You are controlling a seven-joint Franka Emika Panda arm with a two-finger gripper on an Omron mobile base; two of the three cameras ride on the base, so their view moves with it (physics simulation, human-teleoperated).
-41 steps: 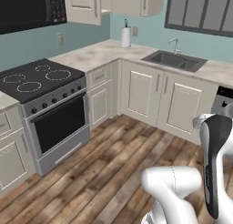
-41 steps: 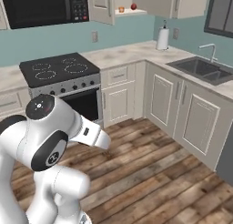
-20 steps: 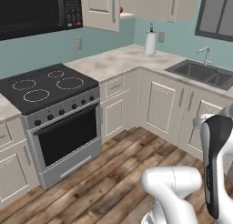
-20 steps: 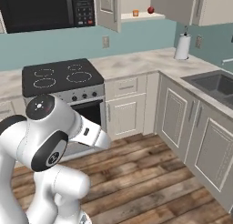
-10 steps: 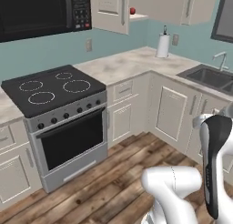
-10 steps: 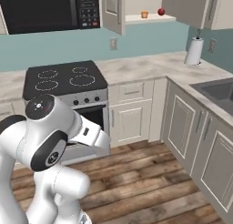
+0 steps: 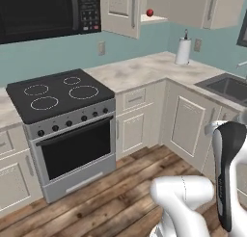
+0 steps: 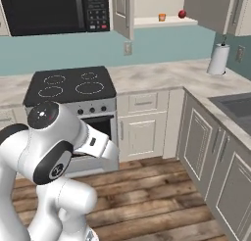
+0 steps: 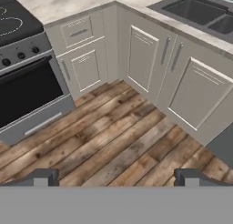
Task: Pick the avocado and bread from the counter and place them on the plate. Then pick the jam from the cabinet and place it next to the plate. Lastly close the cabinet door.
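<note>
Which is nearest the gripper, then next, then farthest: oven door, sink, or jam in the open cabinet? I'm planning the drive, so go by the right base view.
The gripper hangs open, low over the wood floor.
1. Oven door: just behind the arm, on the left.
2. Sink: along the right counter.
3. Jam: high on the open cabinet shelf, far back.

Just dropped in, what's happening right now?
Nothing is being handled. The pincer is open and empty, pointing down at the wooden floor in front of the stove. The cabinet door above the counter stands open, with the small orange jam on its shelf beside a red apple.
</note>
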